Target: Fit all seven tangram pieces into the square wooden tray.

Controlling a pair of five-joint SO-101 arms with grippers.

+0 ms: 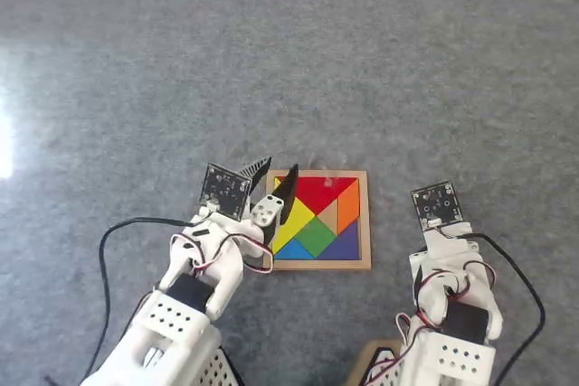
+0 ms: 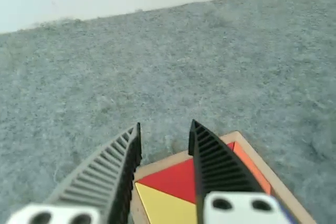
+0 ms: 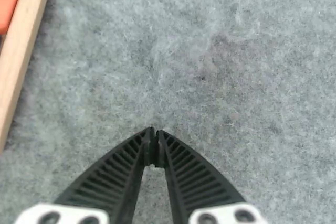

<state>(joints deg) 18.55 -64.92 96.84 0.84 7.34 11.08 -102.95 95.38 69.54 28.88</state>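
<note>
7 tangram pieces in 1 tray.

Tray: bare wooden rim, no writing to be read.
Pieces: flat colours, no letters or numbers.
Camera boards: small pale marks (too small to read).
Surface: grey felt, no label or sign.
</note>
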